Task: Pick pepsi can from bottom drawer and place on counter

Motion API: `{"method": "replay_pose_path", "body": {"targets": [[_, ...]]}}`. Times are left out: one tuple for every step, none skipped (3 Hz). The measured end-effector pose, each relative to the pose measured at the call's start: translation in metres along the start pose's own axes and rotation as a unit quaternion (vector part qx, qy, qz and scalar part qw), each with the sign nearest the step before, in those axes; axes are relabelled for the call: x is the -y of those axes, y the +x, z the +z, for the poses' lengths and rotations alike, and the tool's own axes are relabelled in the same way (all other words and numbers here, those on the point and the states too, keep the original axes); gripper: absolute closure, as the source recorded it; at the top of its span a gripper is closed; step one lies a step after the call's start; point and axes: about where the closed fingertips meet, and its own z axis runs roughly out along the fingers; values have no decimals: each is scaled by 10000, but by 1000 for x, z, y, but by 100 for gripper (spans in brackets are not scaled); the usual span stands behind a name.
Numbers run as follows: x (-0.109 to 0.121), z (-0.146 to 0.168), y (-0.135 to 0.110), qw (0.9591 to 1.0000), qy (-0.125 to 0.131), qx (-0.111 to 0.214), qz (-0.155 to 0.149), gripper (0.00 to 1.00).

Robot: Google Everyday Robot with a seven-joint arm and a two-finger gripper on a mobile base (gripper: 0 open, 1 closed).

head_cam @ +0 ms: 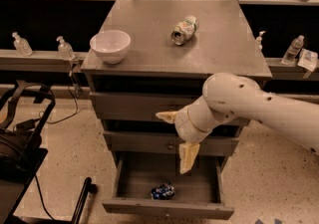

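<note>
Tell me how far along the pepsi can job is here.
Done: the bottom drawer stands open. In hand: the tool hangs open and empty above the drawer, not touching the pepsi can lying inside. Left: grasp the can, lift it, set it on the counter.

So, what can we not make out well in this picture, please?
1. Camera view: the pepsi can in the bottom drawer is small and dark, so its label cannot be read.
2. Camera view: the claw, open, hangs above the bottom drawer. Its lower finger hides part of the drawer's back.
3. Camera view: the arm covers the right part of the top drawer.
4. Camera view: the right edge cuts off the arm, and the base is not seen.
</note>
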Motion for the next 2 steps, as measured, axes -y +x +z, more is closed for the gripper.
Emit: {"method": "replay_pose_path", "body": {"targets": [[-7, 48, 11, 9984, -137, -207, -501, 0], [-8, 53, 13, 9976, -152, -275, -620, 0]]}}
